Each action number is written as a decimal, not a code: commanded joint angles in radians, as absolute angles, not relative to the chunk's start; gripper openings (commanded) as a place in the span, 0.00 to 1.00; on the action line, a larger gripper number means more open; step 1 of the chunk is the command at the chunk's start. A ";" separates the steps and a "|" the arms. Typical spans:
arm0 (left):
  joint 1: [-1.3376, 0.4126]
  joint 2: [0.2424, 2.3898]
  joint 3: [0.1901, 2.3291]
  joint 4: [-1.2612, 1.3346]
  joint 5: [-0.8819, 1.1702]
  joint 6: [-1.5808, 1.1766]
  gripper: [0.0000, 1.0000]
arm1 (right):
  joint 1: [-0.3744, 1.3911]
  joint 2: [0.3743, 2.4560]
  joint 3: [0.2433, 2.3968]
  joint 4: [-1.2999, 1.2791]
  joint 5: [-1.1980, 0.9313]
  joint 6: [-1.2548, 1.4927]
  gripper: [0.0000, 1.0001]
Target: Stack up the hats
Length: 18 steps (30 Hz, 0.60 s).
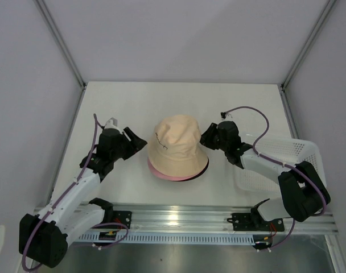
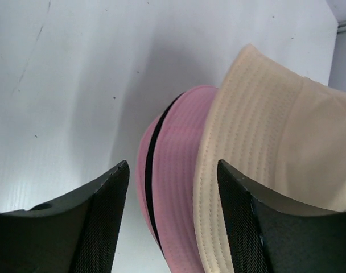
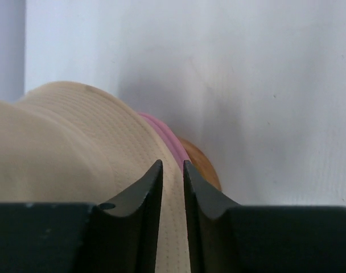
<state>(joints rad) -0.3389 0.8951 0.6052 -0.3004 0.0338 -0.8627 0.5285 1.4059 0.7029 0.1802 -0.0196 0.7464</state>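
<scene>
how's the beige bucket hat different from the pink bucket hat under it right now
The soft beige fabric bucket hat sits on top with its whole crown showing; the soft pink fabric bucket hat lies beneath it, with only its brim edge peeking out. The beige one has a small dark stitched mark; none shows on the pink one's visible part. Both are soft brimmed hats in one stack.

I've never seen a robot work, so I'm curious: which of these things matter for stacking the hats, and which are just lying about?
Part of the job: beige hat, pink hat, black hat, brown hat peeking out under the others.
Just there: white basket.
</scene>
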 commanded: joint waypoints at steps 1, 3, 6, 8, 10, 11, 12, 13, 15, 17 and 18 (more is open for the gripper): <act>-0.304 0.952 0.661 -0.212 0.057 -0.811 0.67 | 0.503 1.433 0.758 0.307 -0.089 0.709 0.23; -0.292 0.976 0.666 -0.189 0.078 -0.807 0.67 | 0.499 1.466 0.784 0.317 -0.118 0.703 0.20; -0.270 1.017 0.664 -0.123 0.135 -0.810 0.67 | 0.495 1.512 0.827 0.345 -0.182 0.692 0.17; -0.259 1.049 0.669 -0.060 0.207 -0.801 0.67 | 0.495 1.569 0.854 0.356 -0.237 0.690 0.16; -0.258 1.069 0.678 -0.025 0.270 -0.795 0.67 | 0.497 1.624 0.899 0.359 -0.271 0.690 0.15; -0.258 1.090 0.680 -0.008 0.290 -0.793 0.67 | 0.497 1.637 0.911 0.360 -0.296 0.692 0.15; -0.258 1.100 0.683 0.026 0.310 -0.792 0.67 | 0.499 1.650 0.922 0.368 -0.305 0.693 0.15; -0.258 1.107 0.689 0.035 0.331 -0.792 0.66 | 0.499 1.658 0.942 0.370 -0.314 0.692 0.15; -0.258 1.124 0.684 0.057 0.383 -0.793 0.65 | 0.502 1.680 0.960 0.379 -0.333 0.686 0.16; -0.259 1.126 0.677 0.064 0.416 -0.795 0.65 | 0.505 1.698 0.989 0.383 -0.354 0.678 0.16; -0.259 1.120 0.664 0.069 0.425 -0.795 0.63 | 0.508 1.706 1.002 0.380 -0.362 0.675 0.17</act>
<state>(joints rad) -0.2668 1.1240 0.6430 -0.0170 0.3237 -0.8188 0.4957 1.6878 0.9344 0.3141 -0.2955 0.7055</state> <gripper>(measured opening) 0.640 0.162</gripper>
